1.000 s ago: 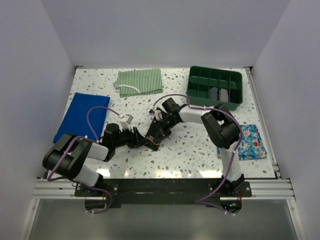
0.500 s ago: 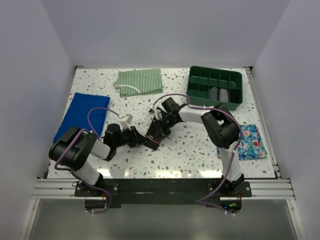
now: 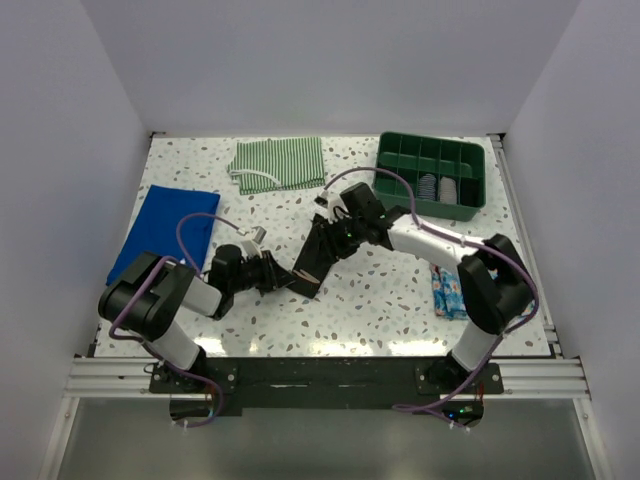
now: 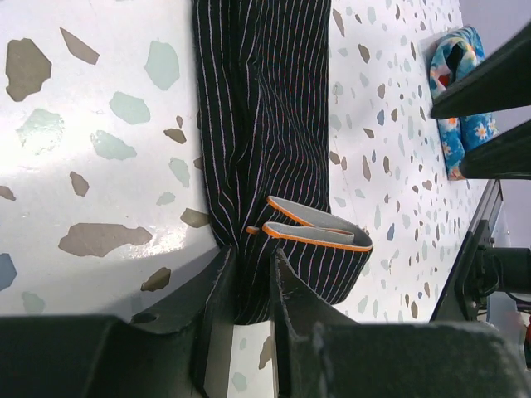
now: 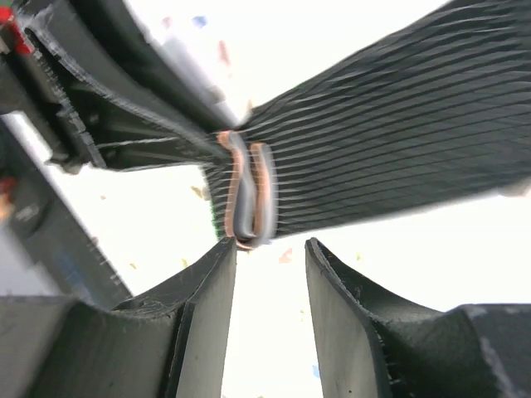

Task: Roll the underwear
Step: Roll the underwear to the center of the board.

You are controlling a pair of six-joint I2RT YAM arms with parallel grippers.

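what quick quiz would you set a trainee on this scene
1. True or false: the left gripper is shut on the underwear.
2. Which lies farthest left in the top view? A) blue cloth B) floral cloth C) green tray
3. Fill in: the right gripper has its jaws standing ____.
Key: 1 true; 2 A; 3 open.
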